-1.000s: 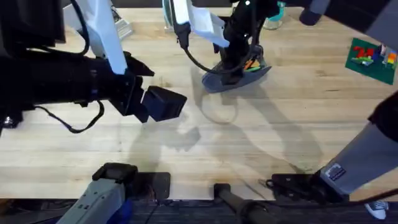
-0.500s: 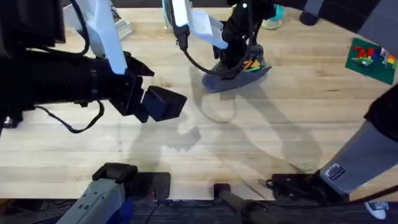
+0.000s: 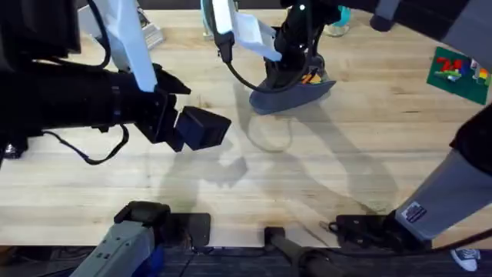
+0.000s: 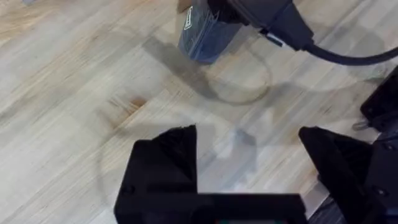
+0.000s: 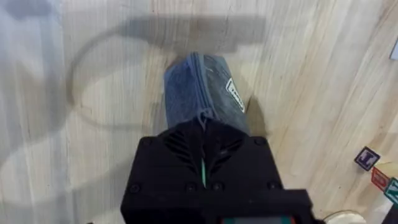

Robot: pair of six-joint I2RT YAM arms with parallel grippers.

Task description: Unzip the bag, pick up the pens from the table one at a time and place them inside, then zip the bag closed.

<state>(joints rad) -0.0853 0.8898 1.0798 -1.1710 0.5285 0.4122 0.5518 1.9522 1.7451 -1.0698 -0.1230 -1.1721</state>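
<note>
Your right gripper (image 3: 286, 77) sits pinched on the grey-blue pencil pouch (image 3: 290, 96) at twelve o'clock on the table (image 3: 346, 169), while your left gripper (image 4: 249, 168) hangs wide apart at nine o'clock.

overhead looks down, wrists close (both facing the bag (image 5: 202, 93))

a broad top of light wooden planks (image 3: 361, 146) runs wall to wall across the overhead view, its grain streaked lengthwise and marked by a faint ring-shaped cable shadow (image 3: 269, 137) near the middle. soft overlapping shadows fall toward its near edge. at the far right edge sits a green baseplate (image 3: 459, 73) with coloured toy bricks on it. a teal-tinted cup (image 3: 338, 21) stands at the far edge. small lettered blocks (image 5: 373, 168) lie at one side in the right wrist view.
</note>
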